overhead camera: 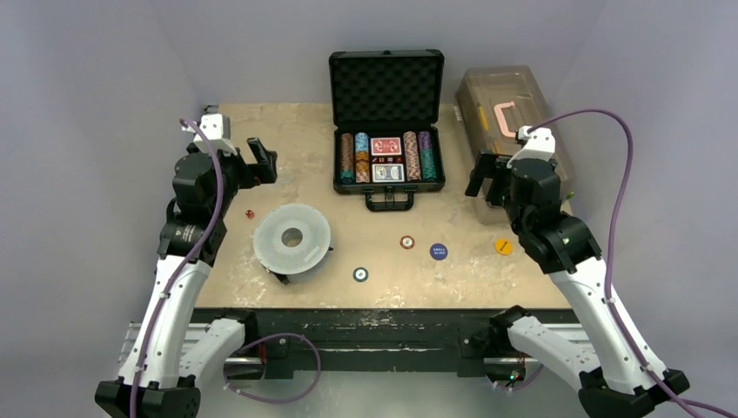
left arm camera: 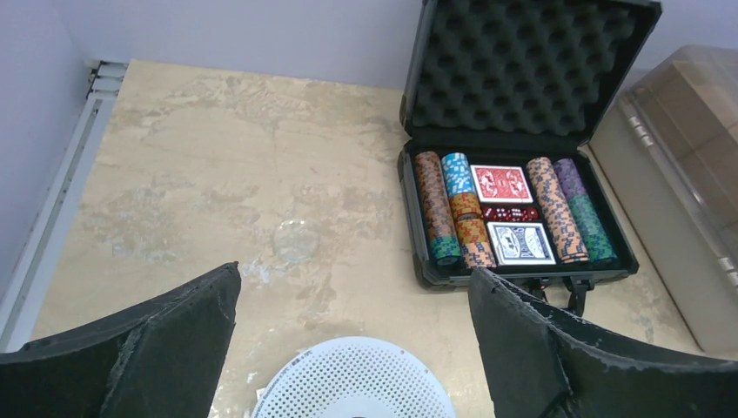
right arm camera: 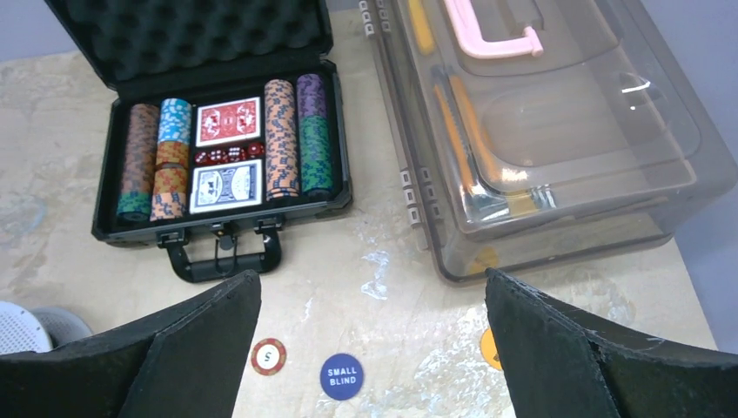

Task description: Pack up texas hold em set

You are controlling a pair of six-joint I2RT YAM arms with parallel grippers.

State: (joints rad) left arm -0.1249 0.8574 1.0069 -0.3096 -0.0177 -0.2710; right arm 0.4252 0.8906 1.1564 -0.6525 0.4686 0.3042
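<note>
At the far middle of the bench point(overhead camera: 296, 131): black case point(overhead camera: 385, 87), lid up to take loose pieces, chip rows point(overhead camera: 347, 157) and cards point(overhead camera: 385, 145) slotted. In front, unpacked: blue button point(overhead camera: 439, 251), orange button point(overhead camera: 503, 246), stray chip point(overhead camera: 407, 242). Left gripper point(overhead camera: 264, 159), right gripper point(overhead camera: 484, 174): spread wide, holding nothing.

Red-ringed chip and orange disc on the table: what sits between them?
The blue Small Blind button, apart from both; the top view shows it.

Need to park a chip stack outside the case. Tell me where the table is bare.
Barest: far-left part of the table, between the left gripper and the briefcase. Crowded: near strip, with the disc, loose chips and buttons. The gap between briefcase and toolbox is narrow.
</note>
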